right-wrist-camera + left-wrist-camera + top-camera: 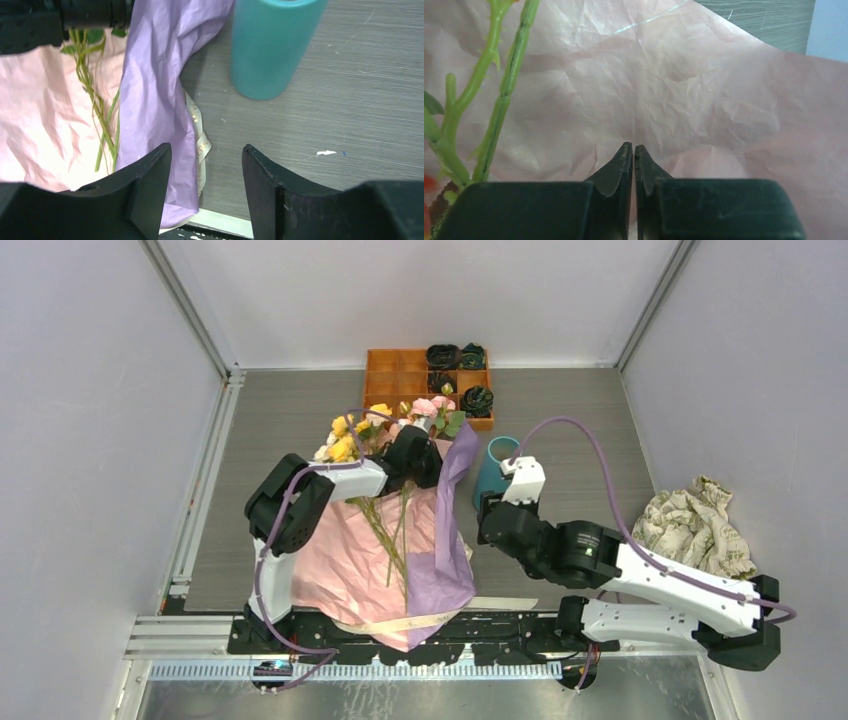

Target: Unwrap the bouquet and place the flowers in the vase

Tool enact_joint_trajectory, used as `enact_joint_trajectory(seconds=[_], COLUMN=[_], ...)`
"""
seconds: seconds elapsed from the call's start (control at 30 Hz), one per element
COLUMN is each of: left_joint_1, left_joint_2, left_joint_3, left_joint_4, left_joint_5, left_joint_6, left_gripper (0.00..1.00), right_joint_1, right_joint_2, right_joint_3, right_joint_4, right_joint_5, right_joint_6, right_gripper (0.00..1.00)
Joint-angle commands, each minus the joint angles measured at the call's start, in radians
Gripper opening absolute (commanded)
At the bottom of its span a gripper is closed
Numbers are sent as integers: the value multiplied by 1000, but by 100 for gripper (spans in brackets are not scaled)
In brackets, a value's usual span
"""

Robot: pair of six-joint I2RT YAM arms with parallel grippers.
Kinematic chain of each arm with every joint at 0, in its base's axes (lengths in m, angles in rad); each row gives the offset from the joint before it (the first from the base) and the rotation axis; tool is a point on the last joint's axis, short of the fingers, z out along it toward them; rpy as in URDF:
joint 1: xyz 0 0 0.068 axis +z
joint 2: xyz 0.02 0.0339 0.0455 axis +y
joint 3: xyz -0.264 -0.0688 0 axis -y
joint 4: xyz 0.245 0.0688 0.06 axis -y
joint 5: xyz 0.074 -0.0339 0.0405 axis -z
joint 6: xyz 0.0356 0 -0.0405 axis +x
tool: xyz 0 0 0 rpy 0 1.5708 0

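The bouquet's paper lies unfolded near the front edge, pink inside (335, 550) (684, 100) up, with a purple flap (447, 540) (155, 90) standing along its right side. The flowers (350, 435) lie on it, heads at the far end, green stems (390, 530) (499, 95) (100, 120) running toward me. My left gripper (420, 455) (634, 147) is shut just over the pink paper, right of the stems, with nothing seen between its tips. The teal vase (495, 468) (272, 45) stands upright right of the flap. My right gripper (497, 508) (206, 150) is open and empty, near the vase and beside the flap.
A cream ribbon (420, 622) (200, 137) lies across the paper's near edge. An orange compartmented tray (395, 370) with dark rosettes (477, 400) sits at the back. A crumpled beige patterned cloth (695, 525) lies at the right, by the wall.
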Motion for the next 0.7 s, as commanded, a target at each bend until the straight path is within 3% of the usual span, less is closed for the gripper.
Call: enact_joint_trajectory(seconds=[0.0,0.1,0.37,0.57,0.67], left_joint_1=[0,0,1,-3,-3], left_joint_2=[-69,-192,-641,-1053,-1168], left_joint_3=[9,-55,-309,-487,-550], left_joint_4=[24,-8,-320,-593,-706], left_joint_5=[-6,-69,-388,-596,-648], left_joint_6=[22,40,74,29,-23], left_gripper=[7,7,6,8,10], right_joint_1=[52,110,193,203,203], right_joint_2=[41,64,210,353,487], right_joint_3=[18,40,126,180,259], right_joint_4=[78,127,226,335,280], right_joint_5=[-55,-63,-100,-192,-193], right_joint_6=[-53,-83,-137,-192,-200], right_gripper=[59,59,57,58,59])
